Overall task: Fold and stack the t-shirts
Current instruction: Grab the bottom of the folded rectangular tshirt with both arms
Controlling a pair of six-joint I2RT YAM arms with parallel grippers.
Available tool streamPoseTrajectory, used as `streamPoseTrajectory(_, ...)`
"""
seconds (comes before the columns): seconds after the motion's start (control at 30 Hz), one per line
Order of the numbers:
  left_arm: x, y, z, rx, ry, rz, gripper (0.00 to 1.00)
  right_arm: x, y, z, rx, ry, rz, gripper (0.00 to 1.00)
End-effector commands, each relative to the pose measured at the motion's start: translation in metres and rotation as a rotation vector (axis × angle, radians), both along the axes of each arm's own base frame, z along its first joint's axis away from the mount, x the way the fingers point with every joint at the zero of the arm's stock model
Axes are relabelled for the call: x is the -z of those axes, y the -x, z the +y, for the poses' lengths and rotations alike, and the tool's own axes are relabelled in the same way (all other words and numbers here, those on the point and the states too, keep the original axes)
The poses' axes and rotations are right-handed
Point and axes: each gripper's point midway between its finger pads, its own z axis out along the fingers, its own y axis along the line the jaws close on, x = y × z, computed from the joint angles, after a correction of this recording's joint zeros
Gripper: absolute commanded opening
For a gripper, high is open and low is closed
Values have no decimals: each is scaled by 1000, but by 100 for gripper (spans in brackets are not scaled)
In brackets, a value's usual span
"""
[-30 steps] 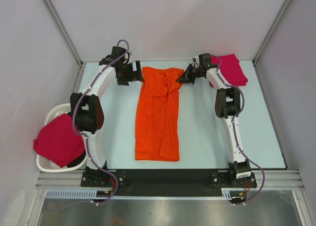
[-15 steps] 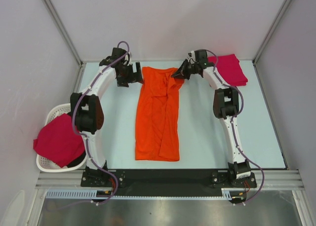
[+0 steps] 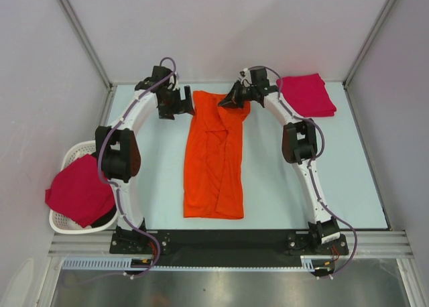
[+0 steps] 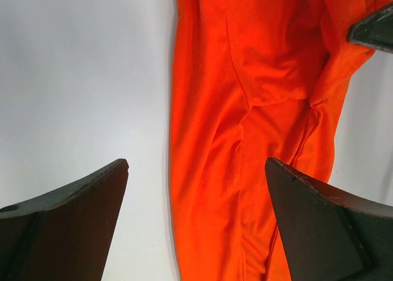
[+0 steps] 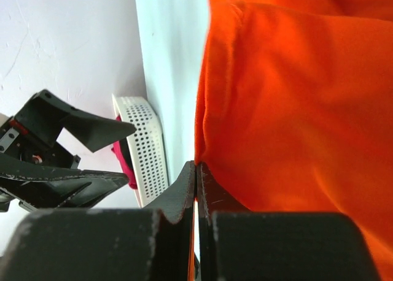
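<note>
Mid-fold, I have the right gripper clenched on the far edge of the orange t-shirt, the left gripper released just beside it; next, I judge, lay that flap flat.

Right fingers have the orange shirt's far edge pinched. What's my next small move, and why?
Probably carry the held flap left with the right gripper and lay it down on the orange t-shirt: the right gripper is shut on the far-right fabric, so it could fold that over.
</note>
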Motion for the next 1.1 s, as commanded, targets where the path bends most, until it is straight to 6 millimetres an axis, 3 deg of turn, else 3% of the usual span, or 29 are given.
streamPoseTrajectory(0.0, -33, 0, 2, 16, 5, -86, 100, -33, 8, 28, -66, -72, -77, 0)
streamPoseTrajectory(0.3, -29, 5, 3, 21, 2, -75, 100, -24, 8, 57, -54, -96, -87, 0)
streamPoseTrajectory(0.47, -30, 7, 4, 24, -2, -79, 100, 11, 17, 65, -75, -73, -24, 4)
streamPoseTrajectory(0.63, -38, 6, 3, 26, 7, -94, 100, 48, 37, 67, -132, -10, 32, 0)
streamPoseTrajectory(0.83, -53, 2, -1, 24, 29, -128, 100, 41, 36, 75, -111, -14, 12, 0)
streamPoseTrajectory(1.07, -50, 8, -1, 28, 34, -114, 99, 4, 21, 83, -85, -76, -74, 0)
